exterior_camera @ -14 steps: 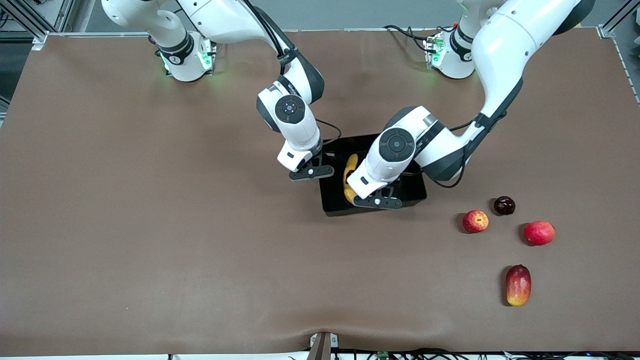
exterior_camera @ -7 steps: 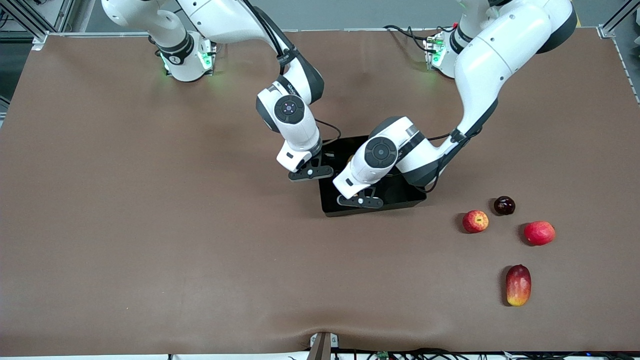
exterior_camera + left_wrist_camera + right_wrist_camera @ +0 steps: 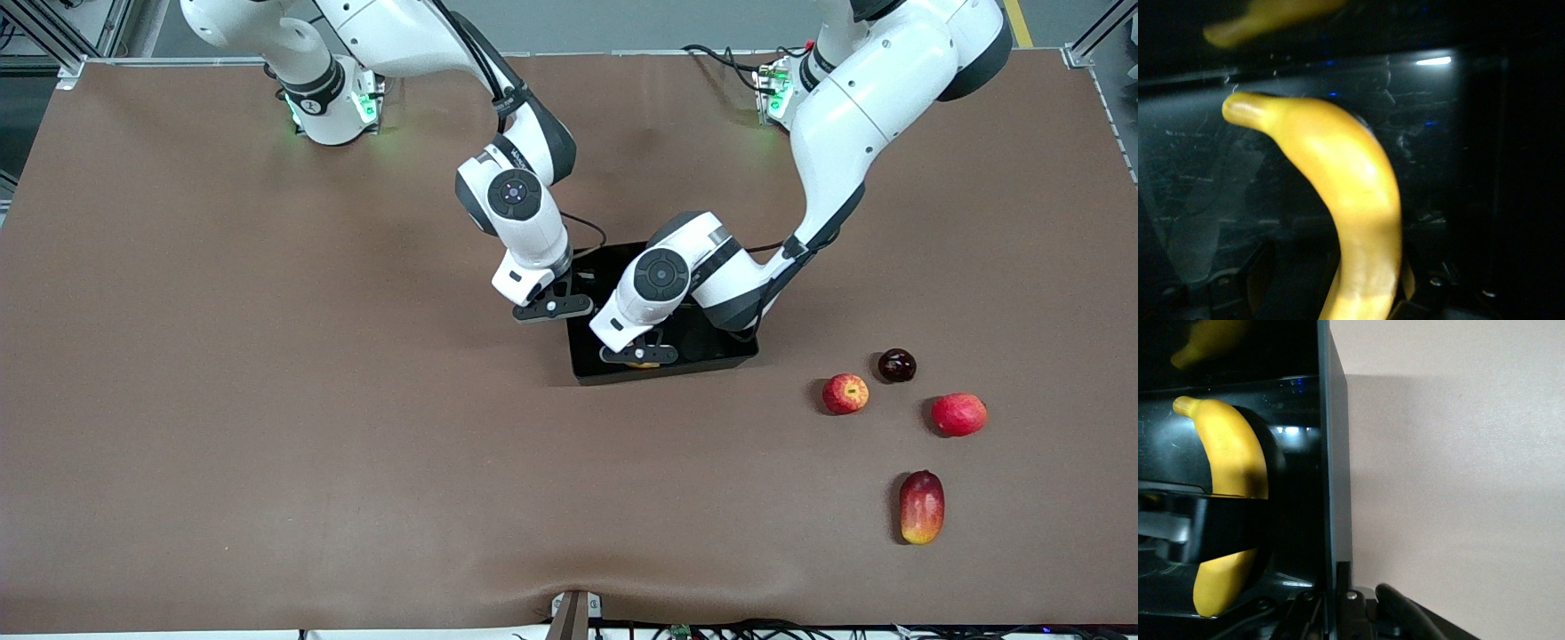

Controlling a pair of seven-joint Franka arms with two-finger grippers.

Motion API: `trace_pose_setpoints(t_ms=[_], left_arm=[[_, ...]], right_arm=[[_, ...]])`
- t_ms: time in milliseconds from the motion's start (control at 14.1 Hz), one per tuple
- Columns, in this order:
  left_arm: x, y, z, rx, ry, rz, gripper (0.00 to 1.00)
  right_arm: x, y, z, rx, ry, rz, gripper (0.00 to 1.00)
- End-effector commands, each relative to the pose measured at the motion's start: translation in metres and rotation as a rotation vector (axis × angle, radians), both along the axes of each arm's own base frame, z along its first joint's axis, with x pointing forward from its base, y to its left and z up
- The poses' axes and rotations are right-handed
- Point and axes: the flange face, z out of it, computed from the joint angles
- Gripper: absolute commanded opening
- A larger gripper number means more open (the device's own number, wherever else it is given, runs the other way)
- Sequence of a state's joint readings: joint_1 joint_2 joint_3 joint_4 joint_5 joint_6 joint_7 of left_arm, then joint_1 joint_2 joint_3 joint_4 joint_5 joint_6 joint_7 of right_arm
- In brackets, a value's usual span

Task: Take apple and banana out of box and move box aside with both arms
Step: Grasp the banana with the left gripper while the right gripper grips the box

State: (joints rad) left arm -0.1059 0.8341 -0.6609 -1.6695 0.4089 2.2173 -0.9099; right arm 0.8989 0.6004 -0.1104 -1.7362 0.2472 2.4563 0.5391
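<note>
2 wrist views show the banana (image 3: pixel 1345 193) lying in the box (image 3: pixel 711 351), nearly hidden from the front. Left gripper (image 3: pixel 638 356) is low over it, right gripper (image 3: pixel 1338 613) clamped on the box wall; the left is wide open, and I cannot tell whether it is closing.

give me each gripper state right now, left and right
left gripper: down in the box at the banana, wide open, whether it is closing cannot be told
right gripper: shut on the box wall

- My arms (image 3: pixel 853 107) are white with black joint bands.
- Glossy black box (image 3: pixel 729 348).
- Plain yellow banana (image 3: pixel 1351 200).
- Red apple (image 3: pixel 845 393) with yellow patches.
- Brown table (image 3: pixel 267 400).
</note>
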Motion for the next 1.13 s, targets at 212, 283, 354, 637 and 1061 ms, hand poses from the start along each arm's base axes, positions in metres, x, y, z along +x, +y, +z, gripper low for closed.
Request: trace_pose_setpoints(t_ms=[212,283,354,637,1061], left_arm=[[-0.008,-0.002,-0.018,0.002,0.002,0.046,0.23],[-0.008,-0.002,-0.018,0.002,0.002,0.046,0.04],[-0.006,-0.002,-0.015,0.002,-0.002,0.046,0.0],[0.012,0.013,0.014,0.011,-0.042,0.038,0.0],[0.039,0.074,0.09,0.06,0.009,0.018,0.0]], right_arm=[[0.0,-0.001,0.015,0.012,-0.011,-0.007,0.0],[0.0,-0.001,0.015,0.012,-0.011,-0.007,0.0],[0.0,-0.001,0.015,0.012,-0.011,-0.007,0.0],[0.0,-0.002,0.015,0.013,-0.013,-0.009,0.0],[-0.001,-0.002,0.017,0.009,-0.003,-0.01,0.0]])
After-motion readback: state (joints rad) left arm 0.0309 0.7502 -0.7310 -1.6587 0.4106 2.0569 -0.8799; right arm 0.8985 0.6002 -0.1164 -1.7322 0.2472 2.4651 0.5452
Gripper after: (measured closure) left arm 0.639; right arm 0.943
